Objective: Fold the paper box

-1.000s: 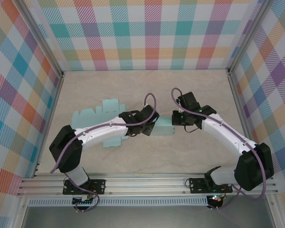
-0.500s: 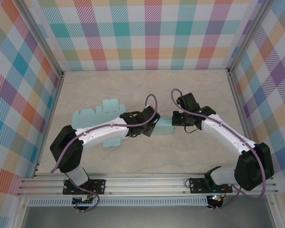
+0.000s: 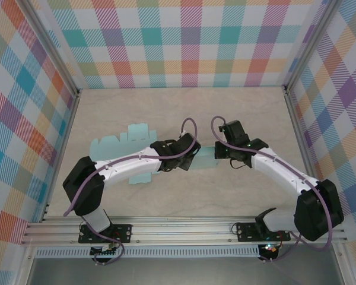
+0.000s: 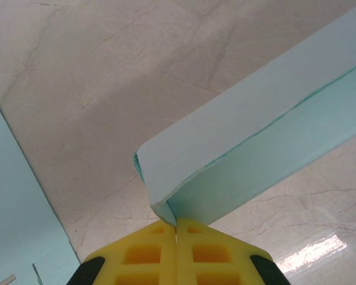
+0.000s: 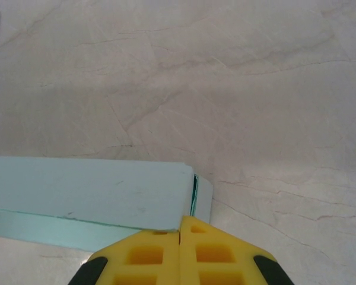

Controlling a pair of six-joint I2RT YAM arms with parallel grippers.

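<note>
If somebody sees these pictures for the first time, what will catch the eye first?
The bright checked walls around the pale table stand out first. Next, at the table's middle, the left gripper and right gripper, both shut, seem to pinch opposite ends of a folded strip of the light teal paper box, while a separate flat piece lies to the left.

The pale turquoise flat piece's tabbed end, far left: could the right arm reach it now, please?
Probably not: the left arm lies across the pale turquoise flat piece, and the tabbed end sits beyond it.
</note>
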